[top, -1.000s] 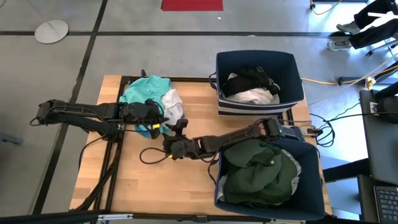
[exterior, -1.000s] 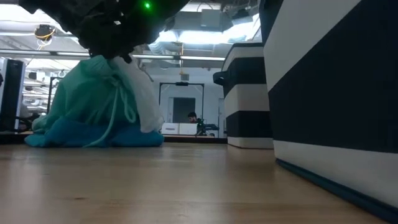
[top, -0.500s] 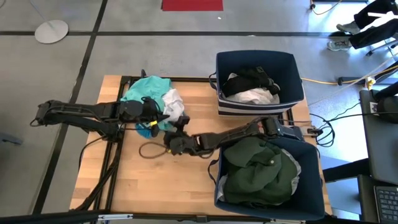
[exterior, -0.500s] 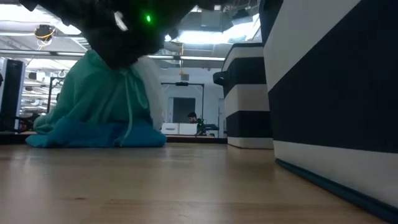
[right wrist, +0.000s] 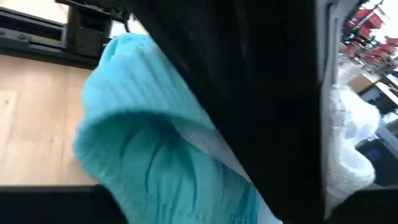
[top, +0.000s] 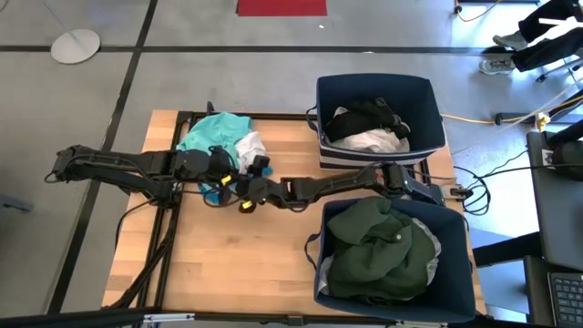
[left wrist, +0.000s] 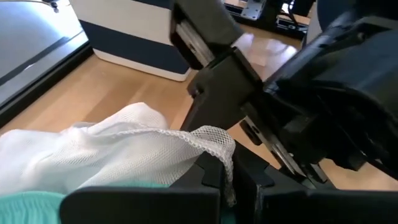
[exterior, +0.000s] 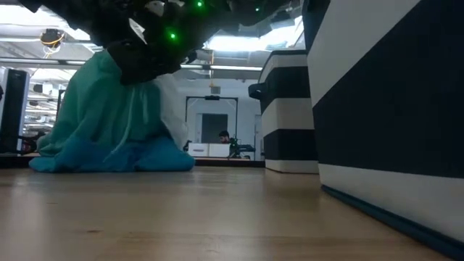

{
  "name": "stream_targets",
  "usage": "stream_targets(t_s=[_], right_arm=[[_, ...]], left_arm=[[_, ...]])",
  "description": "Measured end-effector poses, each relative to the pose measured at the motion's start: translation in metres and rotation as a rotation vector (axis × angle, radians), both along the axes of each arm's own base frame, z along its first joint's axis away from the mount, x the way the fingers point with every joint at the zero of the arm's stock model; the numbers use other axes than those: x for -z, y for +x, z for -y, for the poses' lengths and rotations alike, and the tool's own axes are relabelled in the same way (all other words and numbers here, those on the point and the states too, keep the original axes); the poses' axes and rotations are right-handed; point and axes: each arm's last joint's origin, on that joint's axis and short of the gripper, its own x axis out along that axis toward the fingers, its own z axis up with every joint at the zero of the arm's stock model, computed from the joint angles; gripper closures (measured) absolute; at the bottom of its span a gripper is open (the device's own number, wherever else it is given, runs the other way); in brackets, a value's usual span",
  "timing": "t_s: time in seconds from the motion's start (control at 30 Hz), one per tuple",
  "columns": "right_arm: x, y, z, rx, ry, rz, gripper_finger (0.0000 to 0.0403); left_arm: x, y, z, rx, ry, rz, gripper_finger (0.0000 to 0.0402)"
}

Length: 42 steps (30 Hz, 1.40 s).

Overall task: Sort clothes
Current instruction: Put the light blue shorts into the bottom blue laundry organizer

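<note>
So the surface point(top: 228, 264) is a pale wooden top sitting on a grey concrete floor with dark lines across it, and there's a red mat point(top: 281, 7) at the far edge of the room. The left gripper point(top: 221, 170) has its fingers clenched on the white mesh garment point(left wrist: 112, 155), which sits bunched right at its fingertips with the teal garment point(top: 212, 130) heaped just behind and under it. The right gripper point(top: 250, 179) is reaching in from the other side, fingers spread apart, right up against the left one and the teal cloth; can't tell if it's actually got hold of anything. Well off from both sets of fingers there are two navy bins: the far bin point(top: 428, 100) has black and white clothes in it, the near bin point(top: 455, 273) is full of a dark green garment point(top: 378, 246). From table height you see an office-like room with ceiling lights and a person point(exterior: 224, 137) way in the back.
</note>
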Motion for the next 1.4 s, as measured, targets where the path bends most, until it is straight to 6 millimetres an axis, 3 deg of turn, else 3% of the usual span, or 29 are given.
stream_targets(t_s=[0.1, 0.3, 0.37, 0.53, 0.7, 0.9, 1.07, 1.4], right_arm=[[0.001, 0.001, 0.005, -0.032, 0.012, -0.011, 0.0227], [0.004, 0.0, 0.01, -0.08, 0.019, -0.06, 0.0375], [0.003, -0.001, 0.01, -0.08, 0.001, -0.072, 0.0376], [-0.009, -0.005, 0.011, -0.057, -0.026, -0.067, 0.0336], [-0.035, -0.015, 0.011, -0.061, -0.053, -0.075, 0.0367], [-0.079, -0.032, 0.013, -0.04, -0.105, -0.026, 0.0383], [-0.116, -0.05, 0.015, 0.013, -0.151, 0.029, 0.0356], [-0.197, -0.101, 0.015, 0.048, -0.189, 0.179, 0.0377]], left_arm=[[0.001, 0.0, 0.0, 0.003, 0.002, -0.006, 0.0396], [0.003, -0.002, 0.0, 0.042, 0.052, -0.05, 0.0389], [0.003, -0.002, 0.0, 0.051, 0.066, -0.054, 0.0377], [-0.003, -0.004, 0.0, 0.064, 0.12, -0.016, 0.0337], [-0.016, -0.021, -0.001, 0.061, 0.152, 0.051, 0.0303], [-0.038, -0.048, -0.003, 0.017, 0.198, 0.15, 0.0281], [-0.043, -0.061, -0.004, -0.022, 0.241, 0.189, 0.0276], [-0.036, -0.062, -0.005, -0.036, 0.194, 0.13, 0.0276]])
